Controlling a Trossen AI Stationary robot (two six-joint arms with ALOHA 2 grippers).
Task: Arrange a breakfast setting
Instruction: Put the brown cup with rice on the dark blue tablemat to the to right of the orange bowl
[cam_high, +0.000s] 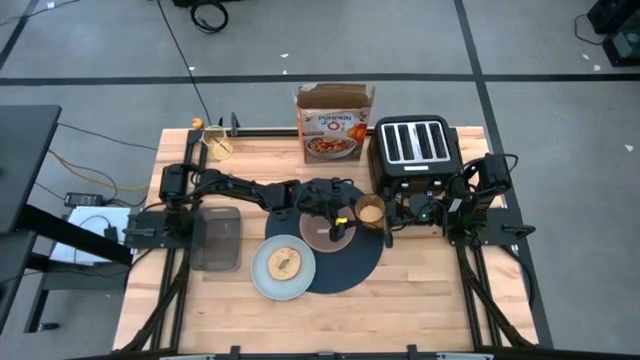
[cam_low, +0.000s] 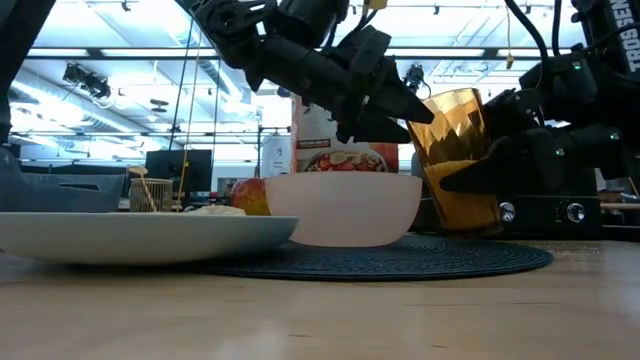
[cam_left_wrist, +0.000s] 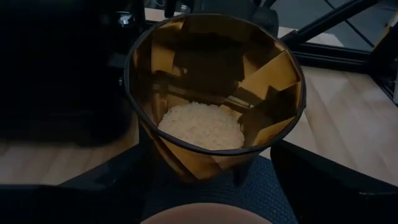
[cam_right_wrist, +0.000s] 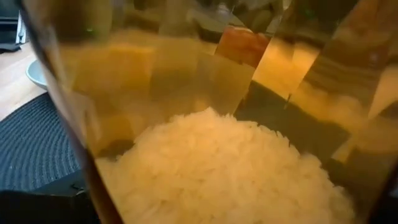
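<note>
The faceted amber glass (cam_low: 458, 160), with white grains inside, is tilted at the right edge of the round dark-blue woven placemat (cam_low: 400, 258) between the right gripper's (cam_high: 388, 217) spread fingers. The left gripper's (cam_high: 340, 215) fingers stand apart above the pinkish bowl (cam_low: 345, 208).

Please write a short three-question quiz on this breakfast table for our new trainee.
1. True or false: the amber glass is empty.
2. Which stands farther back on the table: A) the cereal box, B) the pinkish bowl, C) the pale-blue plate?
3. Fill in: the bowl sits on the round dark ______.

Key:
1. False; white grains lie in its bottom.
2. A.
3. Placemat.
</note>
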